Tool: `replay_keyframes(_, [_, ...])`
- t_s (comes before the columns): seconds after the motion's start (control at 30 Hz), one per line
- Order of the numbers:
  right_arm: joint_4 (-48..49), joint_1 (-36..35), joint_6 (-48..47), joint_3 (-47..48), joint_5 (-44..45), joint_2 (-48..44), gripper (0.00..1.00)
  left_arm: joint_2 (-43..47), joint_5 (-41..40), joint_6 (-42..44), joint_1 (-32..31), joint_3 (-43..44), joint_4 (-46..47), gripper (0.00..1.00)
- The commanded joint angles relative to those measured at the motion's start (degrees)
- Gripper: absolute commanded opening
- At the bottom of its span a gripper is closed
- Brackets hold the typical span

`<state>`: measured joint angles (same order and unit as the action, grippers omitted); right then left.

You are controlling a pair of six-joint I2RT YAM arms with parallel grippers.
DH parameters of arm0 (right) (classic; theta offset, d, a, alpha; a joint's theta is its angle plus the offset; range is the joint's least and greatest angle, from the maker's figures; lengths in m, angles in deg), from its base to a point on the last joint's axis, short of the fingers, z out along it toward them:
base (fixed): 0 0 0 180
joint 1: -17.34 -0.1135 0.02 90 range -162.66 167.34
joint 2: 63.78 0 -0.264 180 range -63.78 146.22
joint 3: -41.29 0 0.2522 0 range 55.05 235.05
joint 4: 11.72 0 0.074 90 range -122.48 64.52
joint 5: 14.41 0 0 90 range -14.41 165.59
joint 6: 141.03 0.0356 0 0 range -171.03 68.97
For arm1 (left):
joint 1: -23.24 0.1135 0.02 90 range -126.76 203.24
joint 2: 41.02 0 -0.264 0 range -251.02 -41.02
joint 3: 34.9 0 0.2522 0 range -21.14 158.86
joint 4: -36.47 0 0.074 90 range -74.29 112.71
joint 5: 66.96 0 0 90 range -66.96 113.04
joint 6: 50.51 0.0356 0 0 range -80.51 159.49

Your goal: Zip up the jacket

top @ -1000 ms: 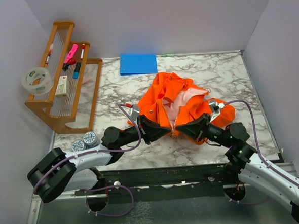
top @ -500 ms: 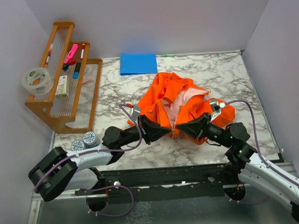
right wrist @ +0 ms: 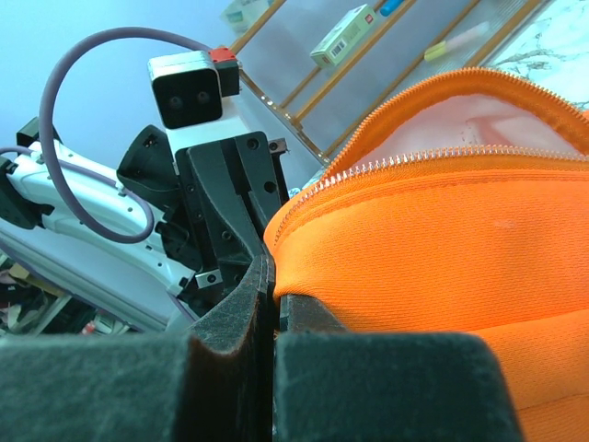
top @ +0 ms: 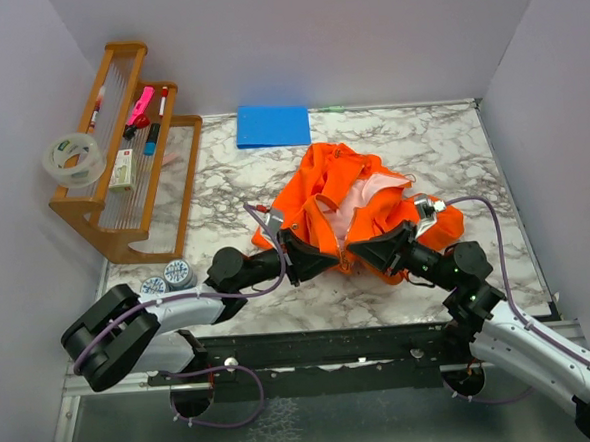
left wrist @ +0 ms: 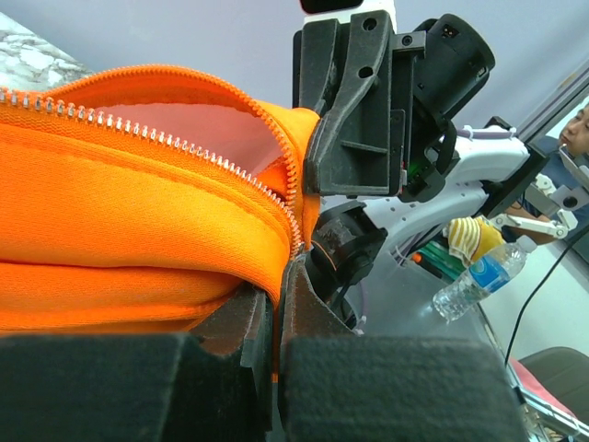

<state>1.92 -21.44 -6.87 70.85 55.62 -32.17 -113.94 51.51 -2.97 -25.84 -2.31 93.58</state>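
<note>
On the marble table [top: 440, 142], right of centre and towards the near edge, the orange jacket [top: 304, 205] lay rumpled with its front parted, so the pale pink lining [top: 351, 206] showed between the two halves. Its zipper [left wrist: 138, 133] was undone along most of its length; in both wrist views the metal teeth ran open along the orange edges and met only at the lower end.

At that bottom hem both arms held on. The left gripper [top: 330, 262] had its fingers pressed together on the hem just left of the zipper's base, with a sliver of orange fabric caught between the pads. The right gripper [top: 360, 249] pinched the hem on the other side in the same way, fabric bulging out over its closed fingers. The two grippers faced each other tip to tip, just beside one another, and each filled much of the other's wrist view, crowding the foot of the zipper.

Beyond the jacket, a flat blue rectangle [top: 273, 125] lay at the far edge of the table, apart from the collar. Well to the left stood a wooden rack [top: 125, 231] carrying a tape roll [top: 74, 159], a pink tool [top: 140, 108] and a small box [top: 122, 168]. Two round containers [top: 166, 280] sat near the rack's foot, beside the left arm.
</note>
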Motion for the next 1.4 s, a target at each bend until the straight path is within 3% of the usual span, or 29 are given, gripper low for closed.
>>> replay_keyframes(0.0, [2.5,0.0,-0.5,1.8,-0.1,-0.7,0.0,0.5,-2.5,-0.1,-0.1,0.0,-0.2,0.0])
replay_keyframes(0.4, [-4.2,0.0,-4.8,3.0,-4.7,-2.5,0.0,9.7,-9.0,3.4,-0.1,-1.3,-3.7,0.0])
replay_keyframes(0.77, [1.6,0.0,-3.3,3.1,-7.3,0.6,0.0,8.9,-3.9,2.9,-0.1,-0.7,-2.1,0.0])
replay_keyframes(1.37, [1.3,0.0,-3.4,3.5,-5.8,0.8,0.01,4.3,1.7,-0.3,-0.1,0.1,4.8,0.0])
